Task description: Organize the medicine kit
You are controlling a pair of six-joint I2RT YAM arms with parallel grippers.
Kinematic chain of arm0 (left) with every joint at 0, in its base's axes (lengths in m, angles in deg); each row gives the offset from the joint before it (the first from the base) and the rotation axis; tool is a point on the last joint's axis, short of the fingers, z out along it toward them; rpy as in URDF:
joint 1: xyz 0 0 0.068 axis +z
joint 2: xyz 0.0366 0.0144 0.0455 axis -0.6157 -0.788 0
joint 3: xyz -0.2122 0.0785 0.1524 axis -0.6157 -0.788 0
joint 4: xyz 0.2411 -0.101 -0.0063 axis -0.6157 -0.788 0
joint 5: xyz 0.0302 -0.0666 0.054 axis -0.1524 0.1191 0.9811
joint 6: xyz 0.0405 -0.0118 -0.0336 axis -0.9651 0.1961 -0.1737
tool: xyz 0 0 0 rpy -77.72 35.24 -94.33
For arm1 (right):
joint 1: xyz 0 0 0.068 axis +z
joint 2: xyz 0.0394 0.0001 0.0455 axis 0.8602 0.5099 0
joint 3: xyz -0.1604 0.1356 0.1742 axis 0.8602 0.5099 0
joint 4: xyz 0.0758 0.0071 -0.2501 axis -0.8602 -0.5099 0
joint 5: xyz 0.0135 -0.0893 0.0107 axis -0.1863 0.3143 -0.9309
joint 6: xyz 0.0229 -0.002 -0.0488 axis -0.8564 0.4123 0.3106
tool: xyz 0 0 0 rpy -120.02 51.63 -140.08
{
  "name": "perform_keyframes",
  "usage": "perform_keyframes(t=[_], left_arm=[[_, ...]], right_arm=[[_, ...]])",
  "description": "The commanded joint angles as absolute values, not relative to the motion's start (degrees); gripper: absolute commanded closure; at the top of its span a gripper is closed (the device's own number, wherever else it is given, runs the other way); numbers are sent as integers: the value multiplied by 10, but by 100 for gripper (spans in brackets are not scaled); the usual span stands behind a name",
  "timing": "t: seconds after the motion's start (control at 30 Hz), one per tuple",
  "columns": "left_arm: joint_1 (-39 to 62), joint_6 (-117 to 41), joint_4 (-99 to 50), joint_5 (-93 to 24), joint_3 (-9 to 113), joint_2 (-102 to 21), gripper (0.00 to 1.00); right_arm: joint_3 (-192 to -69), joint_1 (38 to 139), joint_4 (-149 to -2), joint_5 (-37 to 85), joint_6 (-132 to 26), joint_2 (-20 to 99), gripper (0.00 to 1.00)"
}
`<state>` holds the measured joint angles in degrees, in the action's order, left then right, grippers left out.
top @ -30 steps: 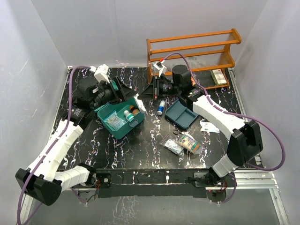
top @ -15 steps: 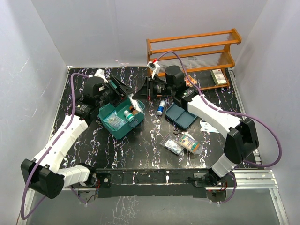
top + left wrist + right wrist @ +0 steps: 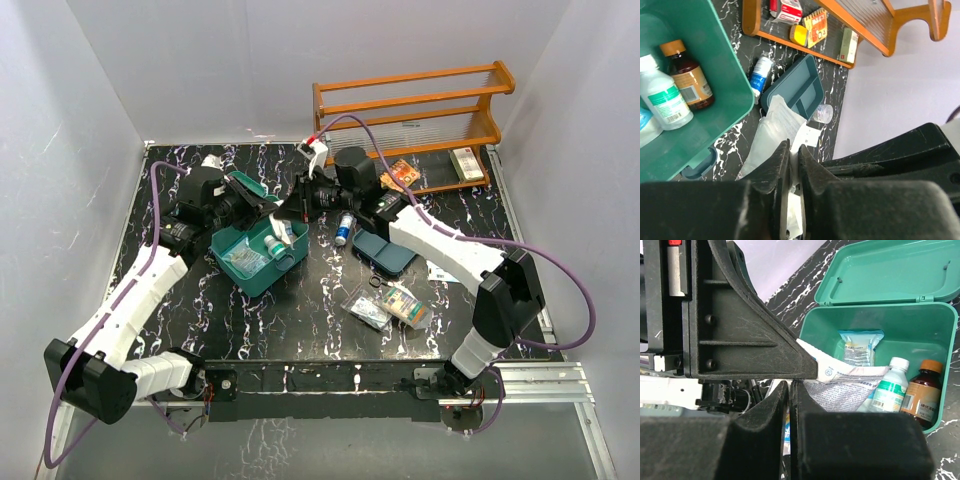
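The medicine kit [image 3: 243, 276] is a teal box with its lid [image 3: 890, 270] open, left of the table's centre. Inside stand a white bottle [image 3: 888, 382] and a brown bottle [image 3: 921, 390], and a small packet [image 3: 857, 347] lies flat. Both grippers meet just above the kit's far right corner. My left gripper [image 3: 793, 147] is shut on a white printed pouch [image 3: 772, 130]. From the opposite side, my right gripper [image 3: 790, 385] is shut on the same pouch [image 3: 860, 385], with a thin sheet edge showing between its jaws. The pouch hangs over the open kit.
An orange wooden rack [image 3: 410, 110] with small boxes stands at the back right. A dark blue divided tray [image 3: 385, 250] and a small blue-white bottle [image 3: 343, 228] lie right of the kit. Bagged items [image 3: 390, 305] and a white card [image 3: 445, 270] sit nearer the front.
The right arm swung left from the rack, bringing the pouch over the kit. The left gripper, open before, moved in and closed on the pouch.
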<state>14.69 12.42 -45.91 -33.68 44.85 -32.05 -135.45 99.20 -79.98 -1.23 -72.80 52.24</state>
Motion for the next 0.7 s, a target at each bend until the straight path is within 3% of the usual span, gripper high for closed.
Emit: perform_keyframes(t=[0.0,0.27,0.43,0.67], left_arm=[[150,127,-490,-300,467,-309,96],[150,135,-590,-203,498,-307,100],[150,160,-626,-156,505,-306,100],[151,185,-645,-128,509,-305,100]], right_arm=[[-1391,1010,-814,36,-680,515,91],[-1378,1037,-836,100,-663,487,56],[-1403,1080,-874,167,-640,502,46],[-1452,1121,-897,239,-638,555,43]])
